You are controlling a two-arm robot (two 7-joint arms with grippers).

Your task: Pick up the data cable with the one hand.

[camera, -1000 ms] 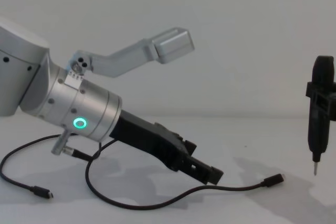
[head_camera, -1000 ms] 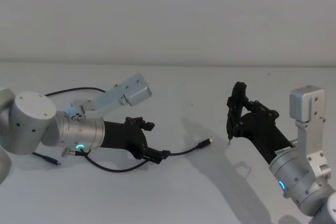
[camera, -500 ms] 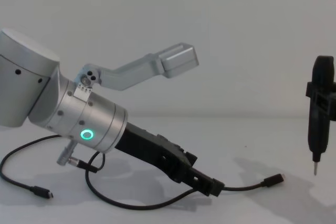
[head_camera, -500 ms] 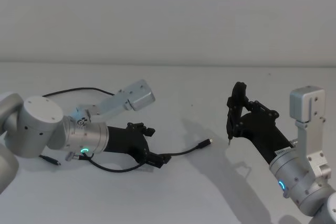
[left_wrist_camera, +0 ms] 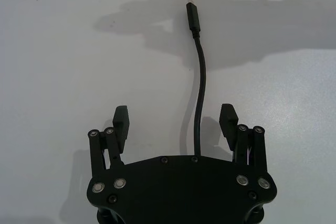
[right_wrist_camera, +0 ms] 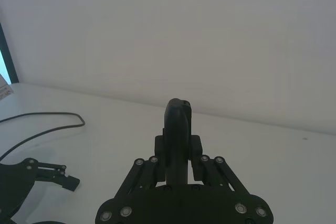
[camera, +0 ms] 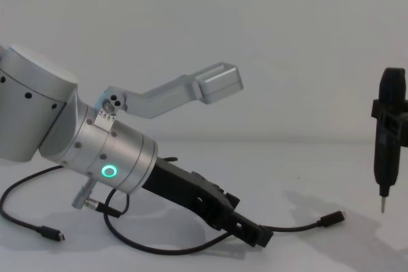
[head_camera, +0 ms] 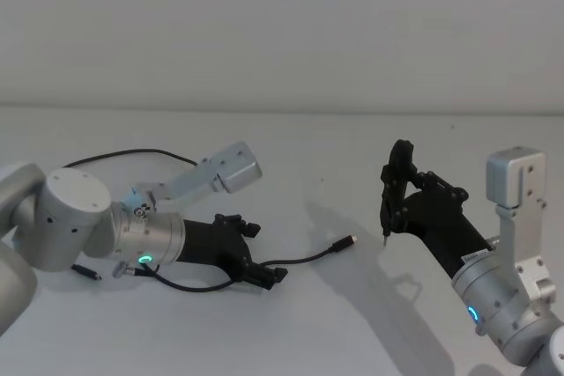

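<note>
1. My left gripper (head_camera: 269, 277) reaches low across the table (head_camera: 291, 332), angled down and to the right. Its tips sit at or just above the surface; I cannot tell whether they touch.
2. Its fingers (left_wrist_camera: 122, 124) are spread wide. In the left wrist view the cable (left_wrist_camera: 201, 77) runs between them, touching neither and lying nearer one finger than the other.
3. The cable lies flat on the table, not yet lifted. From the gripper it runs right to a plug (head_camera: 342, 243), which rests on the table between the two arms, inside a patch of shadow.
4. Back under the left arm, where a green ring (camera: 110, 171) glows, the cable loops along the near side and then sweeps round to the far left. Its other plug (camera: 51, 235) lies at the near left of the table.
5. My right gripper (right_wrist_camera: 177, 148) hangs at the right, well apart from the cable. It is clamped on a slim dark tool (camera: 389, 138) that stands upright, its pin tip clear of the table.
</note>
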